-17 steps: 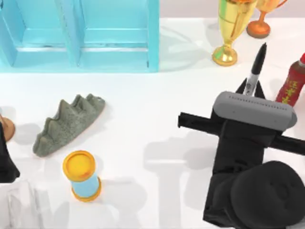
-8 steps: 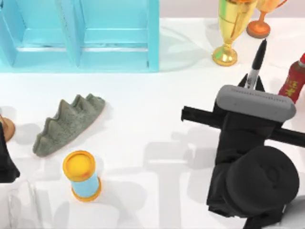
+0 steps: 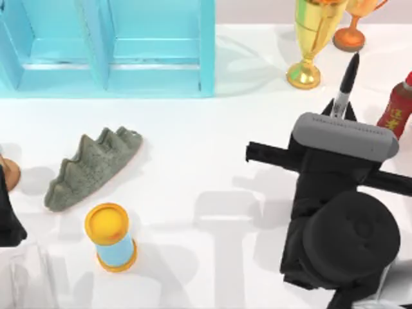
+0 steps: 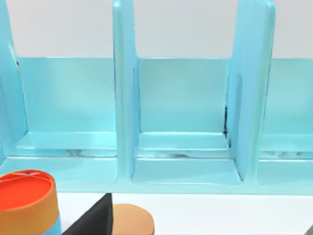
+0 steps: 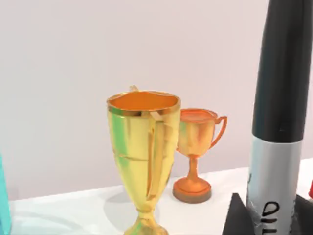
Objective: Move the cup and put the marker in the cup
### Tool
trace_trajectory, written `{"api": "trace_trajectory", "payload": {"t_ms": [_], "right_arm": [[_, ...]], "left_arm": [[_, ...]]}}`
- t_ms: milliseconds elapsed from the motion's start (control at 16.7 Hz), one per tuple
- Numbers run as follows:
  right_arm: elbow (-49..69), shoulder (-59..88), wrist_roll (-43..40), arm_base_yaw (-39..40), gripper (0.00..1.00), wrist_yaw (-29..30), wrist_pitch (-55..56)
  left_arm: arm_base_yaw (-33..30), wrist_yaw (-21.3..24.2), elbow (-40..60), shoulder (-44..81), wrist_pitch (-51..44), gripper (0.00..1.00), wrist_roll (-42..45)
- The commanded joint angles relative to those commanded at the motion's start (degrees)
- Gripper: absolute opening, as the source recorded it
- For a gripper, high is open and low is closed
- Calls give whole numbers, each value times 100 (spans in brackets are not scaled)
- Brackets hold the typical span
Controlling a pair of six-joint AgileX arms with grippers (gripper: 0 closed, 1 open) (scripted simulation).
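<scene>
My right gripper (image 3: 341,114) is shut on the marker (image 3: 346,85), a slim black pen with a white printed band, at the table's right rear. The marker points toward the orange trophy. In the right wrist view the marker (image 5: 279,122) stands between the black fingertips (image 5: 235,218). A sliver of the pinkish-brown cup (image 3: 9,174) shows at the far left edge, partly hidden by my left arm (image 3: 6,222). In the left wrist view the cup (image 4: 131,221) sits just behind a black part of my left gripper (image 4: 93,223).
A light blue shelf rack (image 3: 109,45) spans the back left. A gold trophy (image 3: 309,38) and an orange trophy (image 3: 353,33) stand at the back right, with a red bottle (image 3: 396,109) beside the marker. A grey-green spiky piece (image 3: 90,167) and a blue cylinder with yellow ends (image 3: 111,237) lie at the left.
My right arm has shifted a little toward the back of the table with the marker still held. The cup and the left arm have barely moved.
</scene>
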Motion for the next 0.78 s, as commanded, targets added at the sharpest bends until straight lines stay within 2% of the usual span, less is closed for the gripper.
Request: {"api": "trace_trajectory", "payload": {"t_ms": [720, 780], "right_arm": [[0, 0, 0, 0, 98, 0, 0], [0, 0, 0, 0, 100, 0, 0]], "left_arm": [[0, 0, 0, 0, 0, 100, 0], [0, 0, 0, 0, 0, 100, 0]]}}
